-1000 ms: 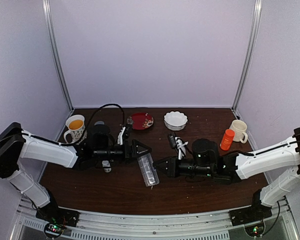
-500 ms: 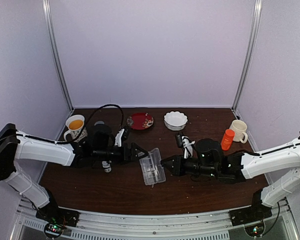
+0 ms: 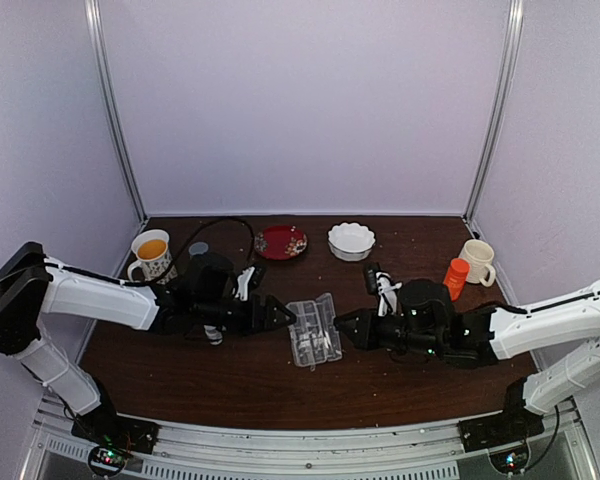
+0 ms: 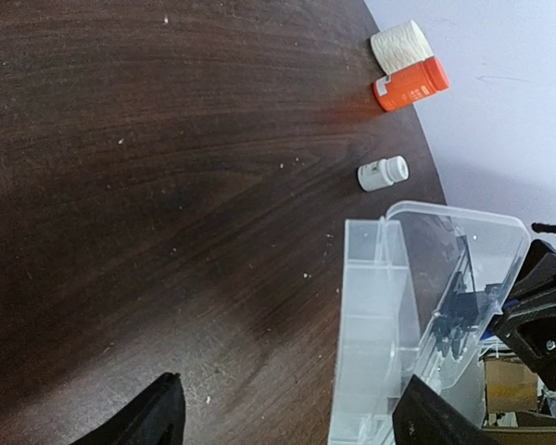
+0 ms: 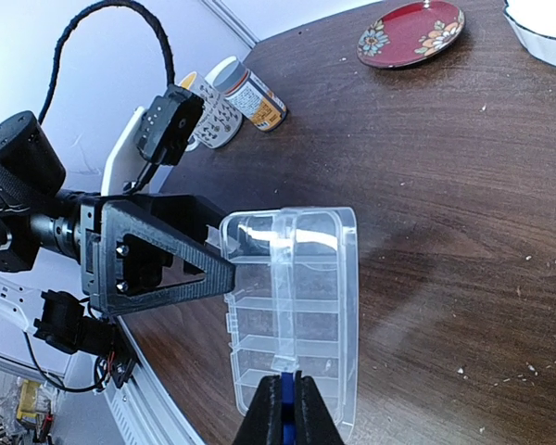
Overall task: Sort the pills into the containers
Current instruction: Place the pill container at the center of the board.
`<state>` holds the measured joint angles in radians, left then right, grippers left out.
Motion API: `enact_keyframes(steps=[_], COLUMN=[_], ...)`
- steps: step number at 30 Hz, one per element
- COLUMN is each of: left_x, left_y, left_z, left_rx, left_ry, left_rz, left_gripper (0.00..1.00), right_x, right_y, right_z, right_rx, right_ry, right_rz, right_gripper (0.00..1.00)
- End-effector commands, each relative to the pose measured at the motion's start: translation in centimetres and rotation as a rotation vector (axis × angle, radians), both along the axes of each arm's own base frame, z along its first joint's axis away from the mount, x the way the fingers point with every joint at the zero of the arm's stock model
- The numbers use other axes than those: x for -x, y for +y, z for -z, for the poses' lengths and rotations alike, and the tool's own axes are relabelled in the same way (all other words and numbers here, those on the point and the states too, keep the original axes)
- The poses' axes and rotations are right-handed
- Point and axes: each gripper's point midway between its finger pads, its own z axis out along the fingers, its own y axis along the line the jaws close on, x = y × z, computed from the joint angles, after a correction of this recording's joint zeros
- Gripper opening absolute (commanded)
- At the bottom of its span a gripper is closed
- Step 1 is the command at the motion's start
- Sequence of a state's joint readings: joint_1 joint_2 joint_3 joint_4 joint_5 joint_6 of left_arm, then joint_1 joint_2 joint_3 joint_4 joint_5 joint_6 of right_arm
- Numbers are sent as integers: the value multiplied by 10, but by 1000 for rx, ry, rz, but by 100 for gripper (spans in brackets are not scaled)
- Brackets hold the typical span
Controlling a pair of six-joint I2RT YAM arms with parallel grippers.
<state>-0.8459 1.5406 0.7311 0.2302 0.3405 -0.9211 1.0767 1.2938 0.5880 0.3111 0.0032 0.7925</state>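
The pill box point(image 3: 304, 338) is held up above mid-desk point(image 3: 230, 385) between my arms, its lid point(image 3: 328, 322) laid open toward my right pincer point(image 3: 342, 326). That pincer is clenched with its tips at the lid's rim, though I cannot tell whether it pinches it, and my left pincer point(image 3: 285, 316) is released, jaws wide beside the cells. I judge it best to steady the base with the left and draw the right back gently, so the lid neither springs shut nor drags the box. A second ago the box was closed, a narrow strip; now it hangs open in the air.
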Motion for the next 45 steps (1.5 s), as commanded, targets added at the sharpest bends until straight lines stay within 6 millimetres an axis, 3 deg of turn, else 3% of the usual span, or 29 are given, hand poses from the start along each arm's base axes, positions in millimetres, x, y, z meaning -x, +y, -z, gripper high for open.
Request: enact_keyframes(steps=[1, 10, 18, 25, 30, 34, 39, 45], left_x=[-5, -9, -16, -18, -19, -20, -24, -23], left_y=[-5, -11, -2, 2, 4, 5, 4, 6], left_z=[-1, 7, 17, 29, 38, 40, 41, 48], left_rx=[-12, -52, -149, -211, -233, -244, -265, -280], left_ry=[-26, -31, -58, -52, -48, -56, -71, -65], left_rz=[22, 52, 31, 34, 27, 26, 33, 33], left_gripper=[79, 66, 37, 32, 32, 35, 35, 36], right_x=[-5, -2, -2, -7, -13, -18, -19, -17], right_y=[-5, -2, 4, 10, 9, 6, 6, 8], right_z=[-7, -6, 3, 40, 56, 64, 63, 70], right_rx=[-28, -55, -45, 26, 35, 61, 117, 153], right_ry=[-18, -12, 21, 142, 198, 224, 216, 231], right_rz=[33, 12, -6, -16, -4, 2, -14, -30], right_gripper=[0, 0, 0, 1, 3, 15, 43, 61])
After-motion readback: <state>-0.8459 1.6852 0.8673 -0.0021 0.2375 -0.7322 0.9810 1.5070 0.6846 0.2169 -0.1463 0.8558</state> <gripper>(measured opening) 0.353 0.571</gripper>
